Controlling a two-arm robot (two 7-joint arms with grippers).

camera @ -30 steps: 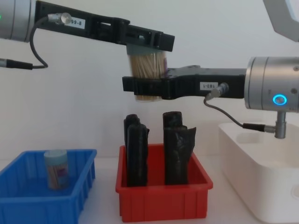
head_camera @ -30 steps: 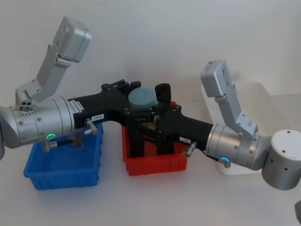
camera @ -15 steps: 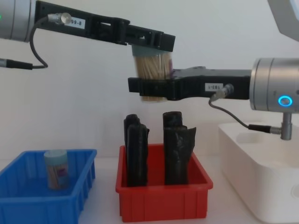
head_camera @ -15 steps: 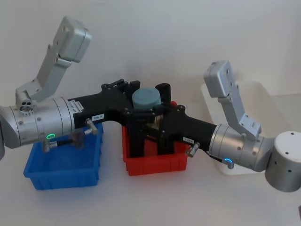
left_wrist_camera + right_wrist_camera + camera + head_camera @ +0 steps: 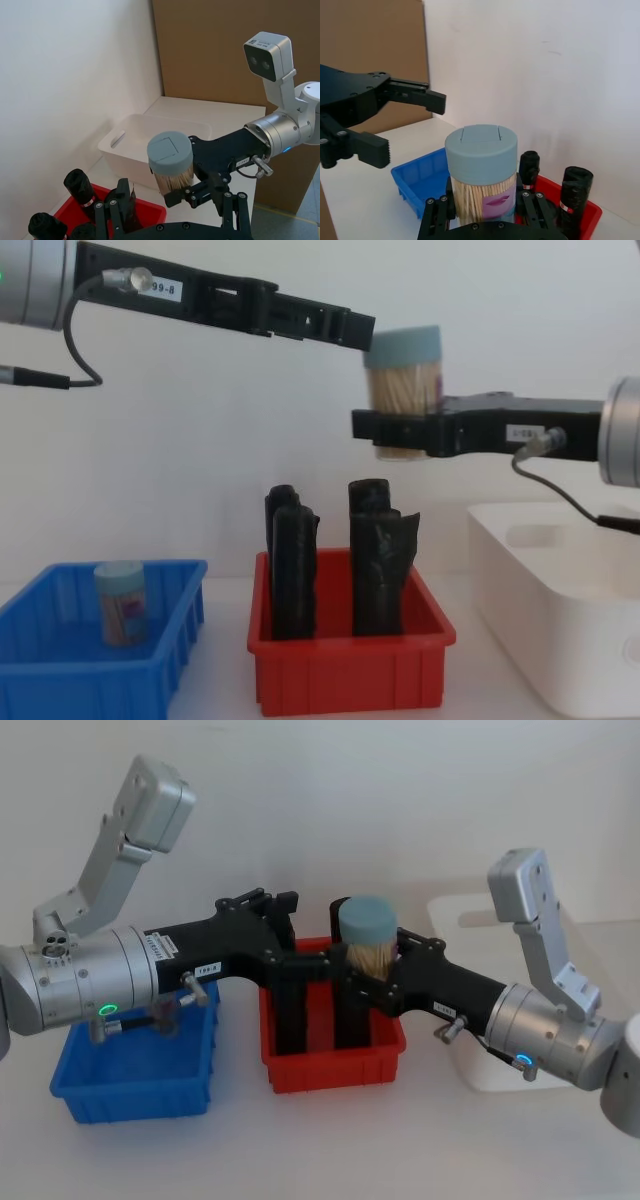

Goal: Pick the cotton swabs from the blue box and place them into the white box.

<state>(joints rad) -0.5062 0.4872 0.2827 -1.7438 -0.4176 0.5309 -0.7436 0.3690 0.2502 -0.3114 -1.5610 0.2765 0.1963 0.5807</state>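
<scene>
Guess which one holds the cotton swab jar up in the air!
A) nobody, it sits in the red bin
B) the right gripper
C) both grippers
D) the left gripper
B: the right gripper clamps the lower part of the cotton swab jar above the red bin, while the left gripper is open and apart from it.

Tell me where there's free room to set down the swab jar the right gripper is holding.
Inside the white box the floor is bare: best spot. The blue box has room beside its lone jar. The red bin is crowded with black packs, below the right gripper with the held jar and the open left gripper.
</scene>
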